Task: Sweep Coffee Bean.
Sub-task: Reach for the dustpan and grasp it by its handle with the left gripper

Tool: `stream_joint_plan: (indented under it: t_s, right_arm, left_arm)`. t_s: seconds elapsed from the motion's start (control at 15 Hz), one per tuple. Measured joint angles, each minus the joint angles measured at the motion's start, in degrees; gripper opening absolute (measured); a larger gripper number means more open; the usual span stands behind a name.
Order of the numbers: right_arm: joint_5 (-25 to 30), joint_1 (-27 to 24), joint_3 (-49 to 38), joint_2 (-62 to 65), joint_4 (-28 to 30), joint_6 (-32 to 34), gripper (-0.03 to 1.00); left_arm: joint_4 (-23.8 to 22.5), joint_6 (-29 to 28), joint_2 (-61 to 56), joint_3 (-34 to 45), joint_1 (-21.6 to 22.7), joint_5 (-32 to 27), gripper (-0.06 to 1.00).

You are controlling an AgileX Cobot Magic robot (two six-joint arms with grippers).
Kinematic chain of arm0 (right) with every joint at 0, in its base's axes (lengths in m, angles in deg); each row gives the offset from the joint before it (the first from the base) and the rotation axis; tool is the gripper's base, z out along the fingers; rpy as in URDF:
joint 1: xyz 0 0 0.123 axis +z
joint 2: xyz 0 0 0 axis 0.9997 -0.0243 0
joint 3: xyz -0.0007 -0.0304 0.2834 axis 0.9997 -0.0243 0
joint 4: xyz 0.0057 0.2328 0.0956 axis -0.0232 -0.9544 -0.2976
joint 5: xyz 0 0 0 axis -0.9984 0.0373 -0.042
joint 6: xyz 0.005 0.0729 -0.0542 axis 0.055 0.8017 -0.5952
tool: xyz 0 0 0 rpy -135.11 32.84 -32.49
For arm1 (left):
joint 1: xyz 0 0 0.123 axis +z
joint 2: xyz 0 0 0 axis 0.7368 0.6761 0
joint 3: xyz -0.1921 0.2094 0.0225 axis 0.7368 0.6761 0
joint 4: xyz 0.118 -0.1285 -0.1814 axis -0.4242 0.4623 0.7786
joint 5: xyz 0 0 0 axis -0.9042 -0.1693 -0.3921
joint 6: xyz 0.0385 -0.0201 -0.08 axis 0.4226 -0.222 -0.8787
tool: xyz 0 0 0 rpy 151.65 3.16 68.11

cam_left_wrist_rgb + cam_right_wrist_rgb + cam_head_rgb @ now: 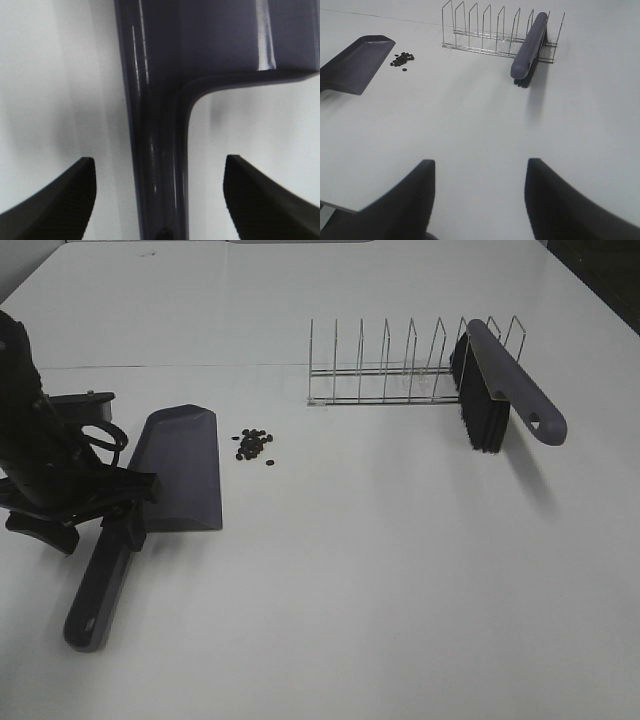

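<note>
straddling the dustpan handle point(155, 125) with my left gripper point(159, 172), jaws apart either side, gripping nothing. my right gripper point(480, 190) hangs empty, jaws apart, well away from the brush point(500, 380) propped in the wire rack point(380, 370). the coffee beans point(252, 443) lie just beside the pan's front lip. i judge an off-centre squeeze could swing the pan and scatter them.

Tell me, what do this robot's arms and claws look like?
The left arm is a chunky matte black body with a black cable looping beside it. The left gripper and right gripper each have two black fingers tapering to blunt tips; the left one's fingers show fine dotted texture. No markings visible.
</note>
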Motion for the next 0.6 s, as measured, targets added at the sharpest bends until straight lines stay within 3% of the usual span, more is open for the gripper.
stream_joint_plan:
  t_s: [0.6]
  right_arm:
    - [0.0, 0.0, 0.0, 0.0, 0.0, 0.0, 0.44]
  left_arm:
    - [-0.2, 0.0, 6.0, -2.1, 0.0, 3.4, 0.63]
